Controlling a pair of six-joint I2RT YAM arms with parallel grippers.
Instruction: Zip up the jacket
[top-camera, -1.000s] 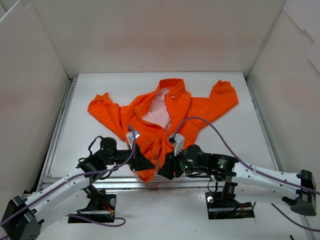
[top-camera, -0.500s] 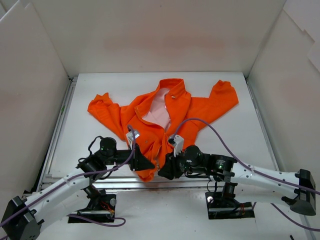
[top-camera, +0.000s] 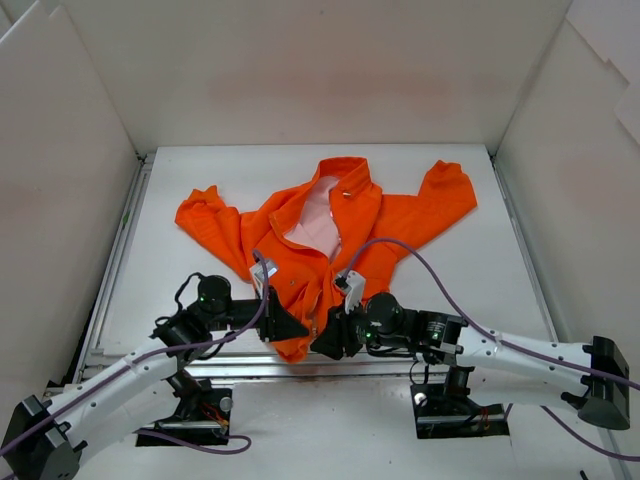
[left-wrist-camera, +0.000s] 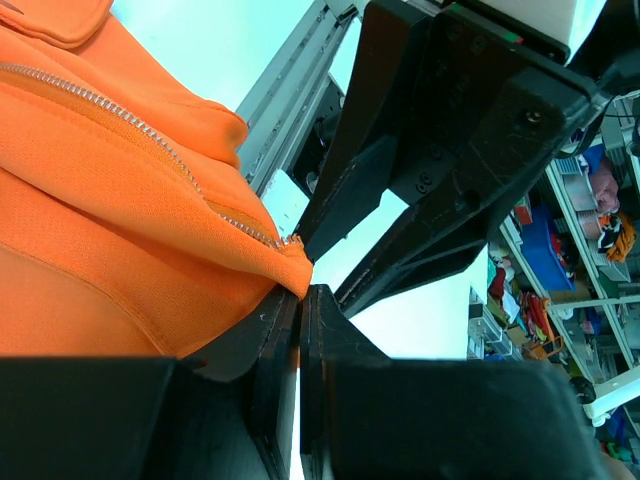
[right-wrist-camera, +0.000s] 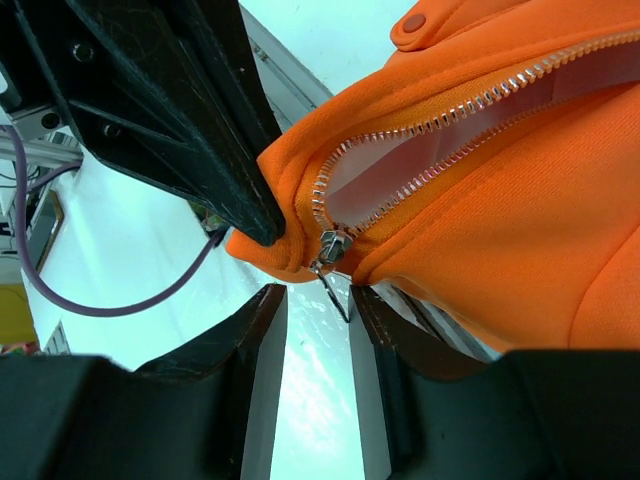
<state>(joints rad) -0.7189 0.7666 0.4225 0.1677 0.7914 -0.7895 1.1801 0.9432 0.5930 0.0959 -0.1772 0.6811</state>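
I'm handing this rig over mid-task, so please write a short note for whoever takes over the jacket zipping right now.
Grippers: the left gripper is shut on the jacket, pinching the hem beside the zipper's lower end. The right gripper is open, with its fingers either side of the hanging zipper pull but not clamped on it.
Position: the jacket lies on the table, collar away from the arms, front gaping, pink lining showing.
Done: the hem is held; the slider sits at the bottom.
Left: close on the pull and draw it up to the collar.
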